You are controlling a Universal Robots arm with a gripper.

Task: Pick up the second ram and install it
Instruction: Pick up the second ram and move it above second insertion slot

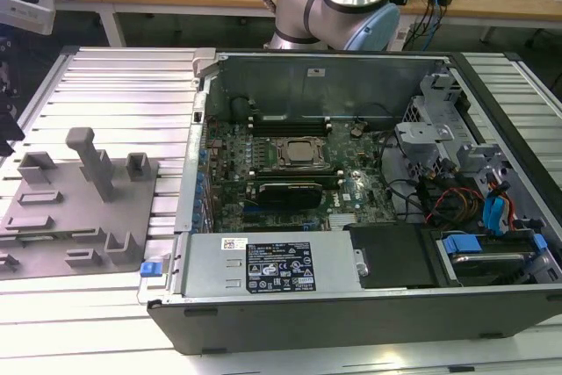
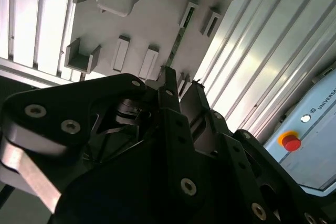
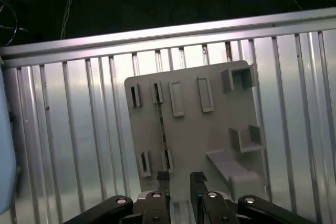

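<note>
The second ram [image 3: 161,124] is a thin stick standing on edge in slots of the grey fixture plate [image 3: 210,135], which lies on the ribbed metal table. In the second wrist view the ram [image 2: 179,34] shows as a dark narrow line on that plate [image 2: 152,19]. My gripper [image 3: 180,179] hovers above the plate, its fingers [image 3: 163,182] apart with nothing between them. One fingertip lines up roughly with the ram's end, without touching it. The same gripper [image 2: 182,85] appears dark in the second wrist view.
In the exterior view the open computer case [image 1: 351,305] sits to the right of the fixture [image 1: 53,252]. Its motherboard carries the CPU socket [image 1: 297,152] with memory slots on either side. Tall grey blocks [image 1: 92,164] rise from the fixture. The arm base [image 1: 334,6] stands behind the case.
</note>
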